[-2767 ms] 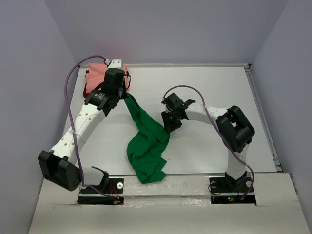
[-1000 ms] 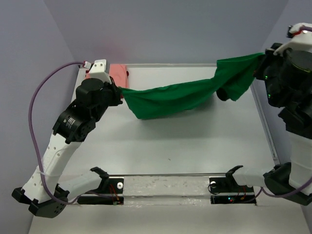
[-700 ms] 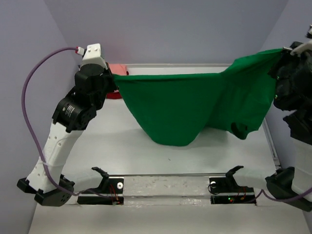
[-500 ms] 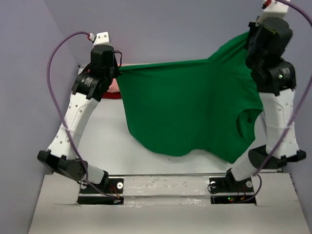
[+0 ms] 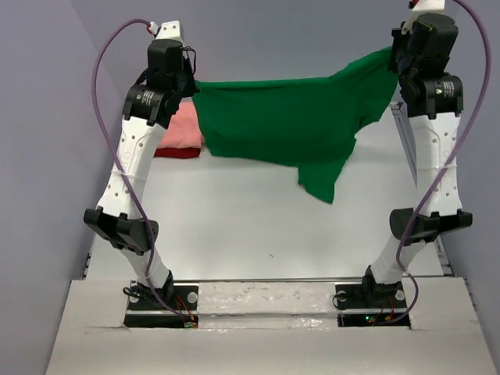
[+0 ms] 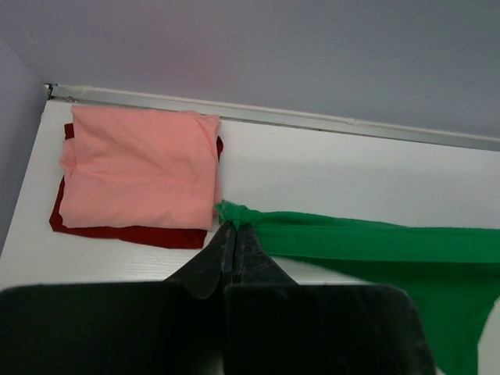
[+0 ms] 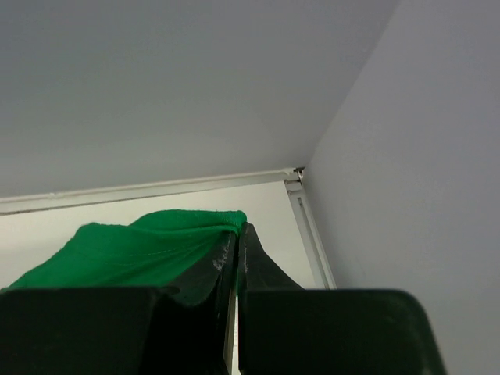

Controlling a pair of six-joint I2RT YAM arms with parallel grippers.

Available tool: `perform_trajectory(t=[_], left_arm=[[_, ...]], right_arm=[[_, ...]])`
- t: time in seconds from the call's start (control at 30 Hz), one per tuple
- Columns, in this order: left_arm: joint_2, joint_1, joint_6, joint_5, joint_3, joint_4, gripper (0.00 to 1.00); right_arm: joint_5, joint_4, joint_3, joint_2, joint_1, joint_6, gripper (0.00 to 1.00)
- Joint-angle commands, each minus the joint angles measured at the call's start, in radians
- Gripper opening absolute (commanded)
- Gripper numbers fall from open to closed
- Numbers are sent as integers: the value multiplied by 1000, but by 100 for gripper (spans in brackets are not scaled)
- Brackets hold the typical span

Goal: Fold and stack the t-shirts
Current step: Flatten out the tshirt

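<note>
Lifted high, left hand (image 5: 191,84) and right hand (image 5: 392,56) stretch green t-shirt (image 5: 281,117) taut.

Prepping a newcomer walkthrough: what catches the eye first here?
The green t-shirt stretched in mid-air, high up, pinched at one end by the left tool and at the other by the right tool. Then the folded salmon pink shirt lying on the dark red shirt in the far left corner.
</note>
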Motion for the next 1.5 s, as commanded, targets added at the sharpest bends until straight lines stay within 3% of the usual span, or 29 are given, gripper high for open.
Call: perform_trajectory(t=[0.0, 0.43, 0.7, 0.93, 1.1, 1.23, 1.3, 1.47], left_arm=[[-169, -4, 26, 53, -5, 32, 0], [-620, -72, -5, 8, -393, 5, 0], [-692, -72, -14, -9, -364, -78, 0], [-603, -72, 4, -13, -240, -78, 0], [-392, -67, 17, -3, -178, 0, 0], [-215, -35, -31, 76, -258, 115, 0], [-117, -32, -60, 82, -330, 175, 0], [96, -20, -66, 66, -441, 271, 0]], right_arm=[[-17, 89, -45, -193, -6, -1, 0], [191, 8, -288, -627, 212, 6, 0], [188, -126, -141, -656, 212, 48, 0], [182, -101, 11, -531, 212, 21, 0], [227, -44, 50, -342, 212, -33, 0], [202, -11, -119, -219, 189, 19, 0], [193, 101, -287, -225, 163, 27, 0], [125, 112, -436, -169, 53, 67, 0]])
